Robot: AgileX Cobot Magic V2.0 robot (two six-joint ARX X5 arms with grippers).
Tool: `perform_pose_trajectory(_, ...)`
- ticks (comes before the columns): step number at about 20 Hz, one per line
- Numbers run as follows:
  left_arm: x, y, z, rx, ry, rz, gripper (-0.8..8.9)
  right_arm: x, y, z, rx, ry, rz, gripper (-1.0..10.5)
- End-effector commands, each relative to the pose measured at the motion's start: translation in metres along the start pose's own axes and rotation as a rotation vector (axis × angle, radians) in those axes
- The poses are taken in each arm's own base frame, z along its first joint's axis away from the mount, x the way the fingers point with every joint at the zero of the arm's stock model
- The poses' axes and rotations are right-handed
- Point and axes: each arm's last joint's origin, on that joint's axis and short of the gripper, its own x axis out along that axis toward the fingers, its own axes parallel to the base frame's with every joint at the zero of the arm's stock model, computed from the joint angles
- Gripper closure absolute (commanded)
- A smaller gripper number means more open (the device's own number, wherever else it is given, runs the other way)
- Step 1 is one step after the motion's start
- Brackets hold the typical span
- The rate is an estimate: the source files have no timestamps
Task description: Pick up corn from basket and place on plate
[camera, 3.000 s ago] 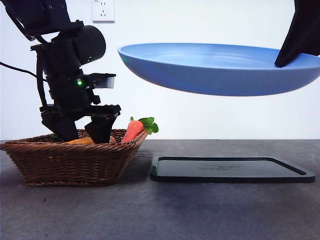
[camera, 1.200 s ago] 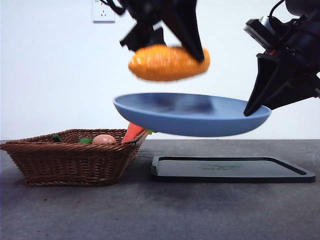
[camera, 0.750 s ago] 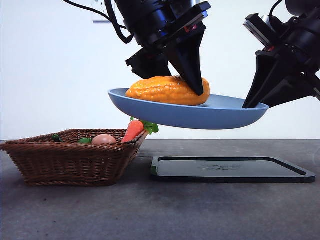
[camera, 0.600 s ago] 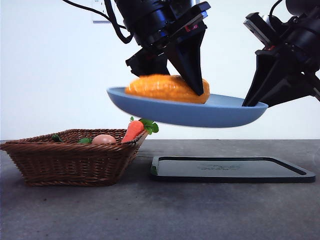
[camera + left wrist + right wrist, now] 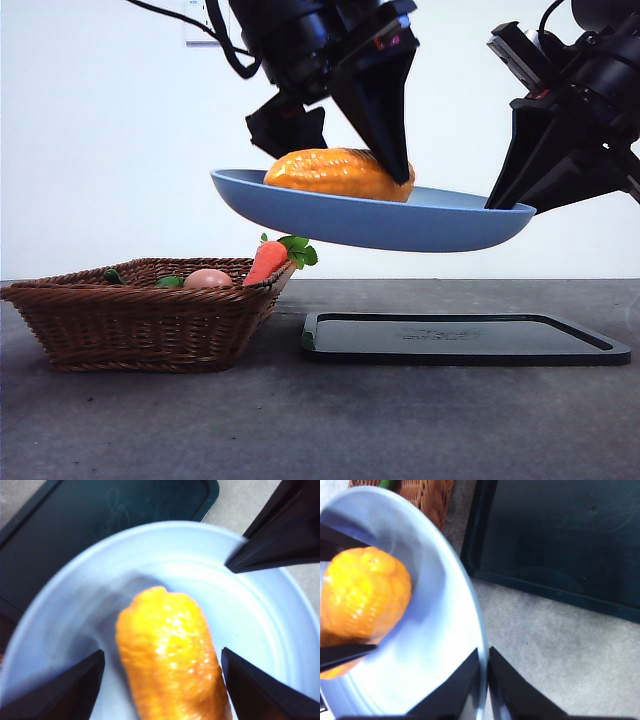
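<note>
Partly hidden by the left hand (image 5: 350,165), corn (image 5: 335,173) lies on plate (image 5: 440,222).

The corn (image 5: 338,174), an orange-yellow cob with bumpy kernel rows, is seen lying on its side in the light-blue plate (image 5: 330,213). The plate is held in the air, tilted slightly, at about 2 o'clock from the brown wicker basket (image 5: 140,325), which is seated on the table.
</note>
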Motion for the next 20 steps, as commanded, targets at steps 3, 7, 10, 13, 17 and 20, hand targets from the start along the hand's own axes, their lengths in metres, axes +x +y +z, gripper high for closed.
perform_pose_trajectory(3, -0.017, -0.004, 0.020, 0.019, -0.043, 0.003, 4.31, -0.001, 0.003, 0.003, 0.018, 0.009, 0.002, 9.4)
perform_pose_trajectory(7, -0.042, -0.006, 0.033, 0.028, -0.072, 0.010, 4.31, -0.001, 0.001, 0.002, 0.027, 0.009, -0.032, 9.4)
perform_pose_trajectory(10, -0.067, 0.000, 0.041, 0.016, -0.099, 0.028, 4.31, -0.004, -0.004, 0.002, 0.049, 0.004, -0.062, 9.4)
perform_pose_trajectory(13, -0.091, 0.011, 0.044, -0.013, -0.118, 0.055, 4.32, -0.010, -0.012, 0.005, 0.075, -0.021, -0.078, 9.4)
perform_pose_trajectory(17, -0.116, 0.026, 0.044, -0.055, -0.133, 0.087, 4.32, -0.020, -0.027, 0.015, 0.105, -0.091, -0.114, 9.4)
perform_pose_trajectory(20, -0.126, 0.031, 0.043, -0.068, -0.157, 0.093, 4.32, -0.024, -0.041, 0.036, 0.125, -0.122, -0.160, 9.4)
